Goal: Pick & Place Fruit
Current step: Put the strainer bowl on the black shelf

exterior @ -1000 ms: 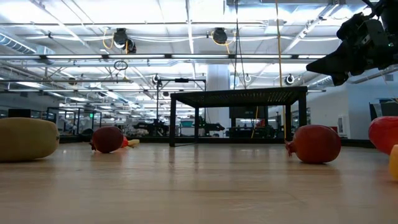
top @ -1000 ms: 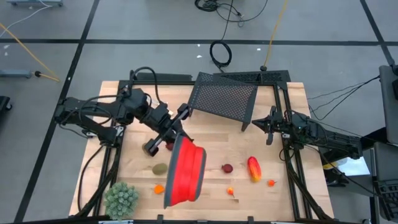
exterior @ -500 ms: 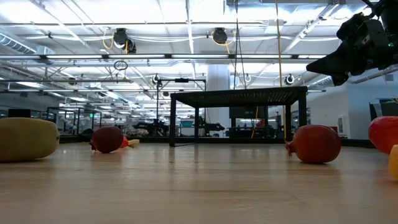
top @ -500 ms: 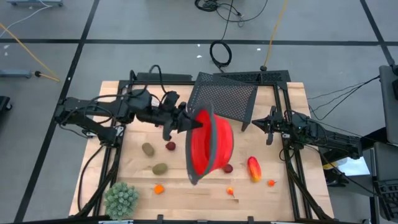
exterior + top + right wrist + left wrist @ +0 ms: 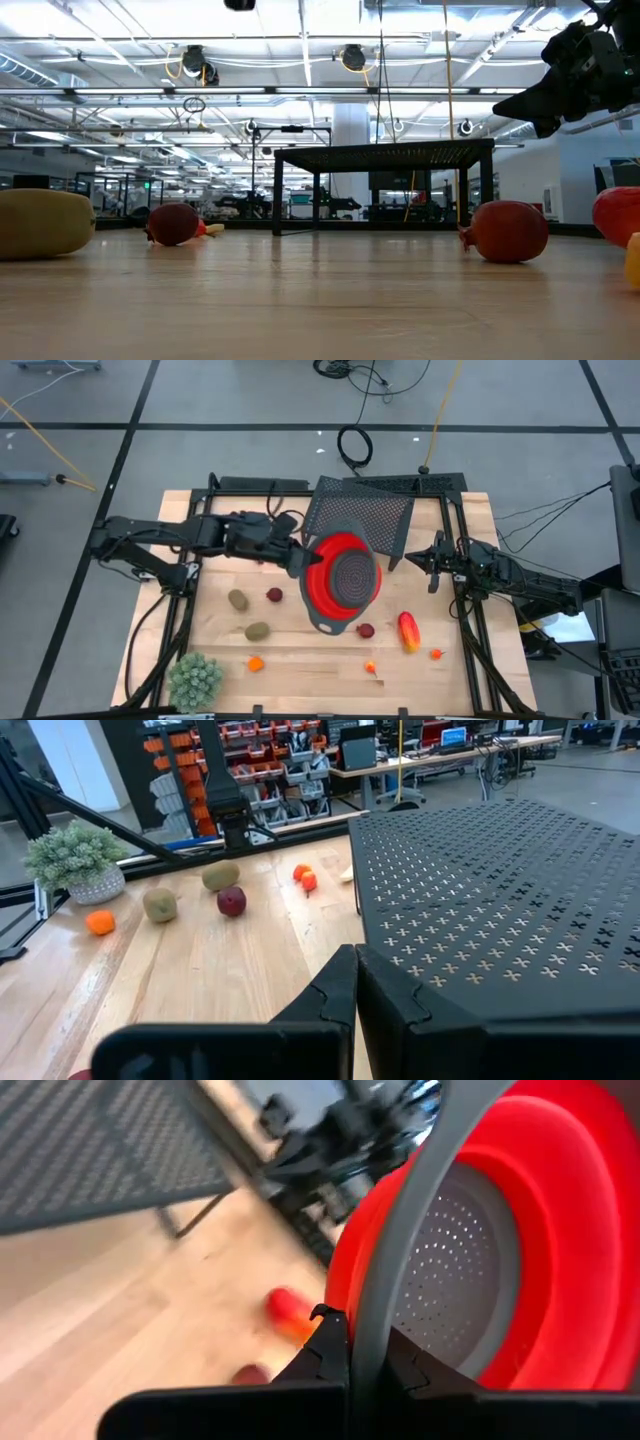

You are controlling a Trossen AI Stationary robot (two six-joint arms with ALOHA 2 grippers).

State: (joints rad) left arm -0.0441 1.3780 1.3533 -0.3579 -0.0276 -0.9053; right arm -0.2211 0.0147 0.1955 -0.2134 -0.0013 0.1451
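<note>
A wooden table [image 5: 300, 665] seen from above, with two dark robot arms reaching in from its sides. Near the front edge sit a pale green spiky plant ball [image 5: 194, 679] at the left corner, then small orange pieces [image 5: 255, 663] spread along toward the right. A little farther back lie two brown kiwi-like ovals [image 5: 257, 630] on the left, a dark red round fruit [image 5: 274, 595] beside them, another dark red round fruit [image 5: 366, 630] near the middle, and a longer red-orange fruit [image 5: 408, 630] to the right. All of this fruit rests on the bare wood. Above the middle of the table the left gripper [image 5: 298, 559] is clamped tight on the grey rim of a red colander [image 5: 343, 578], holding it up off the wood with its open side turned upward. Behind it, at the back edge, stands a black perforated metal rack [image 5: 360, 515]. By the right edge the right gripper [image 5: 433, 565] waits in the air beside the rack, its fingers closed on nothing
</note>
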